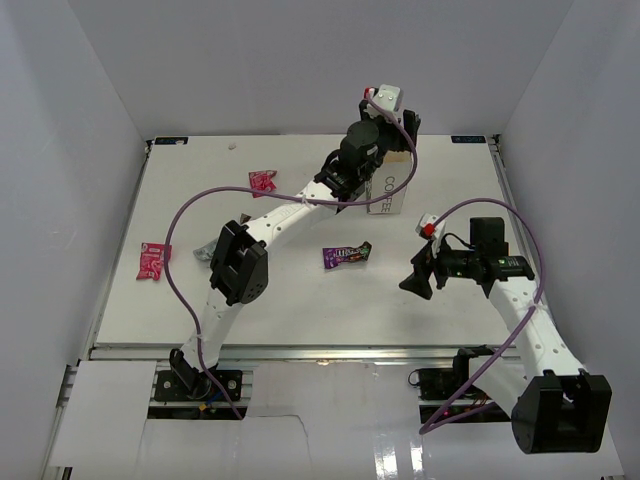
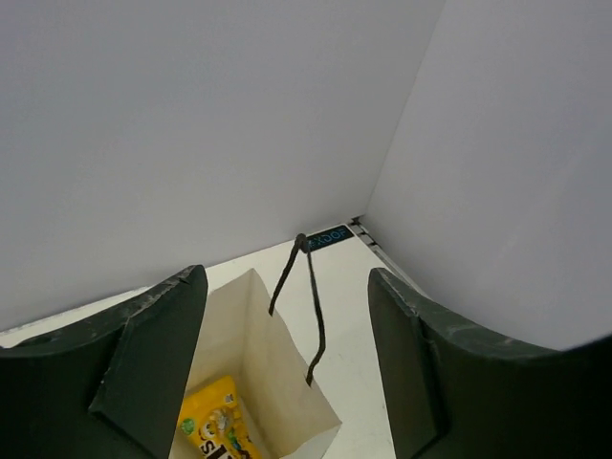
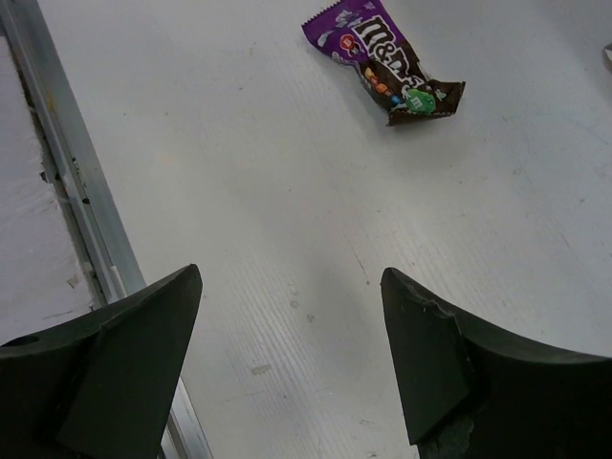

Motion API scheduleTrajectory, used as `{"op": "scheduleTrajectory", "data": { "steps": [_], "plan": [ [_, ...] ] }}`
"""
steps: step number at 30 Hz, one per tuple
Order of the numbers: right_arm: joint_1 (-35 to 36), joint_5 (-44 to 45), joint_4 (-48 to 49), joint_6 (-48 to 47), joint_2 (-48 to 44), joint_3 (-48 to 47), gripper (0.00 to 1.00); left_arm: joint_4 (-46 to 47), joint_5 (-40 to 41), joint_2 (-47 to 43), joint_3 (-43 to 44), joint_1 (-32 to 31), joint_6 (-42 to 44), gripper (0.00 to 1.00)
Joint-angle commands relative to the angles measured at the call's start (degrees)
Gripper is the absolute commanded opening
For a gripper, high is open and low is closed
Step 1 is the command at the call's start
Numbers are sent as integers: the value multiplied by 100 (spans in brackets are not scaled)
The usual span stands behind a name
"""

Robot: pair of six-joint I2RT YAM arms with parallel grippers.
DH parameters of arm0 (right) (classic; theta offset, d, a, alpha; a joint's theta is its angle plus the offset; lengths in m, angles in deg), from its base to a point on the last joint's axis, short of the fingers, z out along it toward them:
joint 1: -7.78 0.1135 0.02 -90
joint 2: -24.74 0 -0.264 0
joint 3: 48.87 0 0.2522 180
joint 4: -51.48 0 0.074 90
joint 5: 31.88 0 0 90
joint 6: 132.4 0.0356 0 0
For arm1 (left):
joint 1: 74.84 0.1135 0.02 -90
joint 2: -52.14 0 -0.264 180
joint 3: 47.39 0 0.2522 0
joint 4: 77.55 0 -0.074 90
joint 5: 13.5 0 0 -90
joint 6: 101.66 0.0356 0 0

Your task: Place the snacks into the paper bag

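Note:
The white paper bag [image 1: 393, 192], printed "COFFEE", stands upright at the back of the table. My left gripper [image 1: 366, 150] hangs open just above its mouth, with the bag's handle between the fingers. In the left wrist view the bag [image 2: 247, 335] gapes below the gripper [image 2: 287, 277], and a yellow snack [image 2: 216, 426] lies at its bottom. A purple-and-dark snack [image 1: 347, 254] lies flat mid-table, and also shows in the right wrist view [image 3: 387, 59]. Two pink-red snacks [image 1: 262, 181] [image 1: 153, 260] lie to the left. My right gripper [image 1: 418, 274] [image 3: 292, 277] hovers open and empty right of the purple snack.
A small greyish wrapper [image 1: 205, 248] peeks out beside the left arm's elbow. White walls enclose the table on three sides. A metal rail [image 3: 67, 182] runs along the table's near edge. The bag's dark handle [image 2: 311, 296] sticks up between my left fingers.

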Motion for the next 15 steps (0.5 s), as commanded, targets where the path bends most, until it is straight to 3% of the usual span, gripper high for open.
{"op": "scheduleTrajectory", "data": {
  "steps": [1, 2, 3, 4, 6, 7, 8, 10, 15],
  "plan": [
    [-23, -773, -331, -1167, 319, -288, 82, 11, -833, -560, 108, 5, -259, 79],
    [-6, -976, -1037, -1818, 460, -447, 82, -24, -1009, -683, 65, 14, -320, 79],
    [29, -1317, -1462, -3373, 827, -788, 82, -155, -1393, -1006, -119, 5, -330, 81],
    [64, -1390, -1832, -4094, 1039, -948, 82, -208, -1597, -1235, -303, 14, -321, 82],
    [318, -1156, -2301, -4968, 1661, -1291, 84, -252, -1993, -1780, -847, 14, -303, 84],
    [467, -710, -2162, -5171, 2092, -1649, 94, -305, -2169, -2392, -1502, 14, -312, 85],
    [634, -705, -2161, -5173, 2096, -1836, 98, -366, -2162, -2737, -1848, 14, -312, 86],
    [1240, 153, -1784, -5095, 2709, -2196, 93, -603, -1761, -3762, -2865, 23, -513, 87],
    [2375, 1772, -878, -3699, 4063, -3435, 90, -2147, -520, -5778, -4389, 58, -1084, 88]
  ]
}}
